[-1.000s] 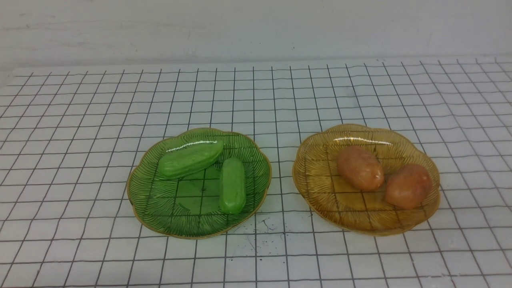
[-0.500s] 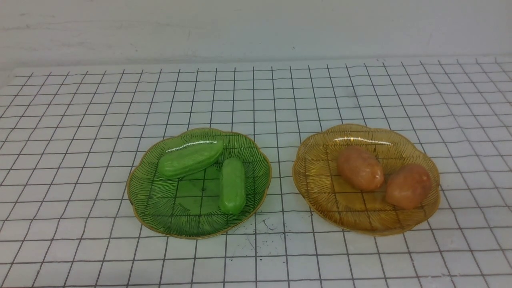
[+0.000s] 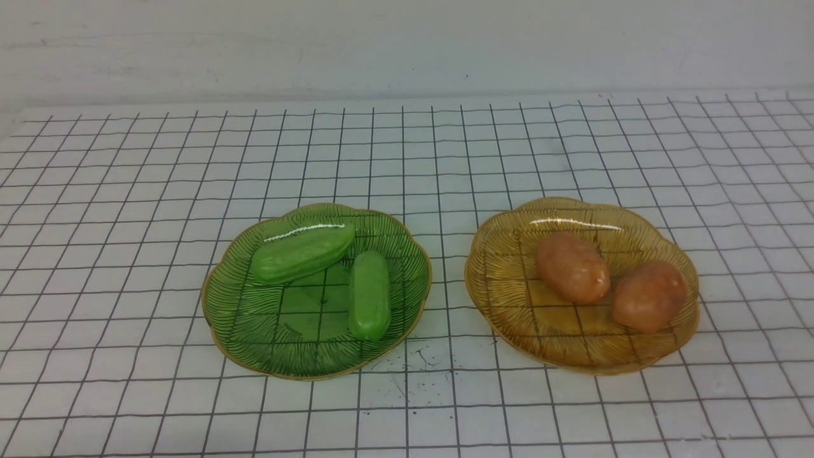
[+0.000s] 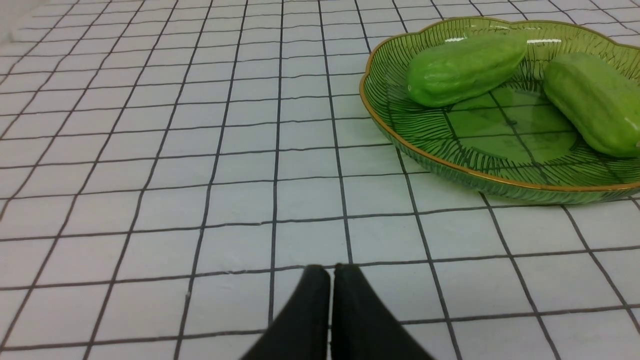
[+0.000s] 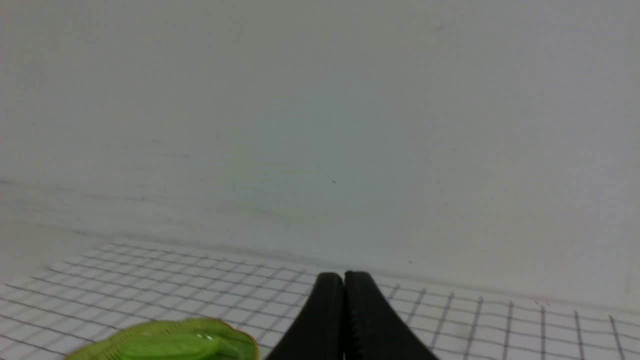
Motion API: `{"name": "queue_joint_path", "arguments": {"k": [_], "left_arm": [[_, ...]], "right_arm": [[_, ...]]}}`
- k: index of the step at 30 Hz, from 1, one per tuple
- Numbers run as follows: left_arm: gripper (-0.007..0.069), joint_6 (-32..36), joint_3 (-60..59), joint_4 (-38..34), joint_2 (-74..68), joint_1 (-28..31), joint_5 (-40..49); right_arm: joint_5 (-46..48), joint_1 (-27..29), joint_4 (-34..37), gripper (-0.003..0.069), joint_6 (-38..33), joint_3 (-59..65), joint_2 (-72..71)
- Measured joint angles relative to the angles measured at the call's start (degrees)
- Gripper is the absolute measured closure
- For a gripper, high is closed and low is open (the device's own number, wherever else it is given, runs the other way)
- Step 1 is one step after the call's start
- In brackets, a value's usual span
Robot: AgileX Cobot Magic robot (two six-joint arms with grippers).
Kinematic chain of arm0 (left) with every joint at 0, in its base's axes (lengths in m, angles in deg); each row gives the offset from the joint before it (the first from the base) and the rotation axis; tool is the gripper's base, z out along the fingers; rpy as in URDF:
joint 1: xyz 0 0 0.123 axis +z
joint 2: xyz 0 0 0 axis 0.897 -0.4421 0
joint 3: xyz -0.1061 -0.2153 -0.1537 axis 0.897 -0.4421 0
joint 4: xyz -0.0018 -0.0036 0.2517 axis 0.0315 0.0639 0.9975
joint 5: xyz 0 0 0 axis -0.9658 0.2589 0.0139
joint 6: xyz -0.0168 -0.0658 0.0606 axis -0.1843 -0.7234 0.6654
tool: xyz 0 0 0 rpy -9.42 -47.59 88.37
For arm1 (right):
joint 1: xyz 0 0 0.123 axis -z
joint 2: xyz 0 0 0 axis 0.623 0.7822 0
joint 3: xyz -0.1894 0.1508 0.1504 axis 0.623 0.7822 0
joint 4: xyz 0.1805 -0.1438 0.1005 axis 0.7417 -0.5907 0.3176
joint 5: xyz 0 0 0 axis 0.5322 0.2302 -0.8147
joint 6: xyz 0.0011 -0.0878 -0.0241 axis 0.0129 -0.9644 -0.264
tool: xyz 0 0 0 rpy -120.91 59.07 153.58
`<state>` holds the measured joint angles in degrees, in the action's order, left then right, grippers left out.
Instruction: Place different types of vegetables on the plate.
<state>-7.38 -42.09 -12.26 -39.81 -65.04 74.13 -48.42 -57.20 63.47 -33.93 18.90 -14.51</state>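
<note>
- Nearest, the left gripper (image 4: 330,272) and right gripper (image 5: 344,280) are both pinched closed, holding nothing.
- Beyond them, both cucumbers (image 3: 369,294) lie on the green plate (image 3: 254,331) and both potatoes (image 3: 572,267) on the amber plate (image 3: 509,299).
- Seems sorted; best to keep the arms clear.

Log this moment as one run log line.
cucumbers on green plate | potatoes on amber plate | left end effector shut | right end effector shut

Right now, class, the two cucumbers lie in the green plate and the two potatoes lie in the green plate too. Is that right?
Not quite. The front view shows the two potatoes in the amber plate; the two cucumbers do lie in the green plate.
</note>
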Motion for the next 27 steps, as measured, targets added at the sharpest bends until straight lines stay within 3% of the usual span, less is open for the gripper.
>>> {"name": "queue_joint_path", "arguments": {"k": [6,10,27], "left_arm": [[0.0632,0.0,0.0,0.0,0.0,0.0,0.0],[0.0632,0.0,0.0,0.0,0.0,0.0,0.02],[0.0632,0.0,0.0,0.0,0.0,0.0,0.02]], "right_arm": [[8.65,12.95,-1.36,0.0673,-0.71,10.48,-6.7],[13.17,17.84,-1.41,0.0673,-0.93,19.4,-10.01],[10.89,18.22,-1.06,0.0673,-1.0,19.73,-10.2]]}}
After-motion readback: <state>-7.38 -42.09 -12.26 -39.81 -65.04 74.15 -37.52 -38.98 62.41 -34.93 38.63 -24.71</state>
